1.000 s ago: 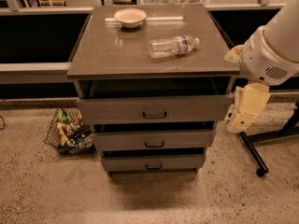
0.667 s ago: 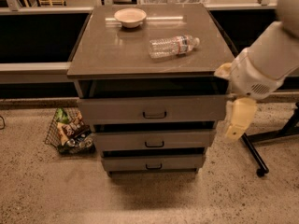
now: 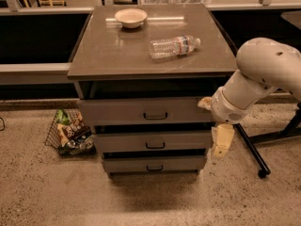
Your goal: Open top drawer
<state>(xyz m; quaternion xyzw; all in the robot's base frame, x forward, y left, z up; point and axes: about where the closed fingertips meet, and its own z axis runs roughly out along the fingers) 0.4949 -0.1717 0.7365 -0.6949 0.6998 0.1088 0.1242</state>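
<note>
The top drawer (image 3: 141,111) is the widest grey-brown front of three, right under the cabinet top, with a small dark pull handle (image 3: 155,116) at its centre. A dark gap shows above its front panel. Two narrower drawers (image 3: 153,142) sit below it. My gripper (image 3: 221,142) hangs down from the white arm (image 3: 254,86) at the right end of the drawer fronts, level with the middle drawer. It is to the right of and below the top drawer's handle, and holds nothing that I can see.
On the cabinet top (image 3: 103,55) stand a pale bowl (image 3: 130,18) at the back and a plastic water bottle (image 3: 174,46) lying on its side. A wire basket of snack packets (image 3: 70,133) sits on the floor at the left. A black wheeled stand leg (image 3: 251,149) runs at the right.
The arm has swung left and down. The gripper has moved from beside the cabinet's right edge to the right end of the drawer fronts. The drawers have not moved.
</note>
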